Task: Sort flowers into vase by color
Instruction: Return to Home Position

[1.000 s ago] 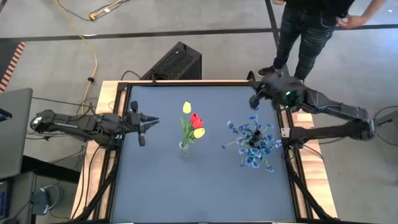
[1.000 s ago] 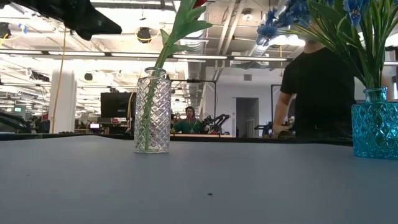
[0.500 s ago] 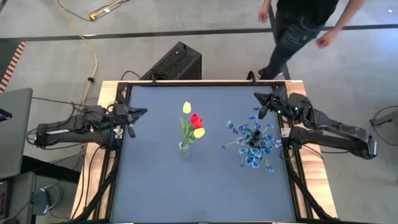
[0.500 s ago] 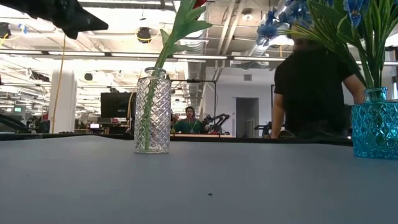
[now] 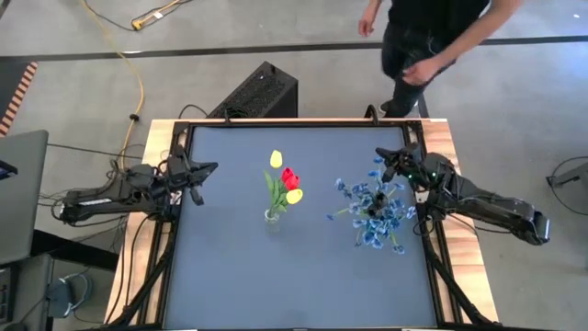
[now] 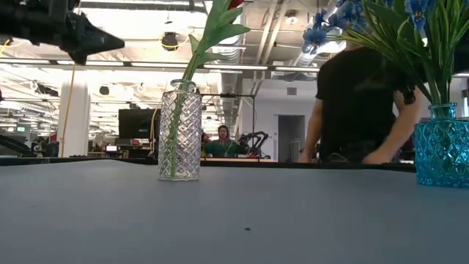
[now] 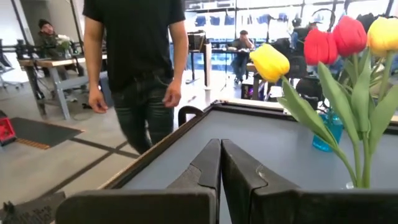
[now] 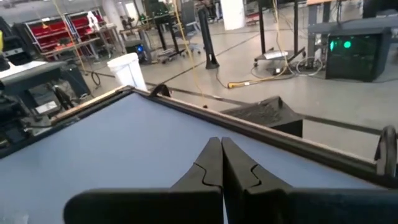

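A clear cut-glass vase stands mid-table and holds yellow and red tulips by their green stems. To its right, a blue glass vase holds the small blue blossoms. My left gripper hovers shut above the table's left edge and points at the tulips. Near the far right corner, my right gripper is also shut, just beyond the blue bunch. Neither holds anything.
A person in dark clothes walks along the table's far side, outside the frame rail. A black box sits on the floor behind the table. The near half of the grey tabletop is bare.
My left gripper has drawn back toward the table's left edge and closed from slightly open. My right arm has folded back toward the right edge, its gripper drifting slightly nearer the blue bunch. The person has walked leftward along the far side. Vases and flowers have not moved.
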